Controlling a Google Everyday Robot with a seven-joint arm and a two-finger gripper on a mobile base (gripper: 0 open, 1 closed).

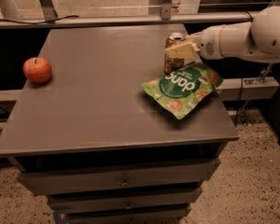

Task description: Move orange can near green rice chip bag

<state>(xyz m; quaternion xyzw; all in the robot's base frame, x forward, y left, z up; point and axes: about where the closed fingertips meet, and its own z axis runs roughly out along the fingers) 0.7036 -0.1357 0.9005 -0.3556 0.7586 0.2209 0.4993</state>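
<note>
The orange can [171, 59] stands upright at the far right of the grey table [98, 106], its base right at the upper left edge of the green rice chip bag [182, 88]. My gripper [181, 50] reaches in from the right on a white arm [242, 38] and is shut on the can, with a pale finger [183, 51] across its upper part. The bag lies flat near the table's right edge, with its "dang" lettering facing up.
A red-orange apple [37, 70] sits at the table's left edge. The table has drawers [123, 181] below its front. A metal rail [130, 18] runs behind the table. A dark gap drops off to the right of the table.
</note>
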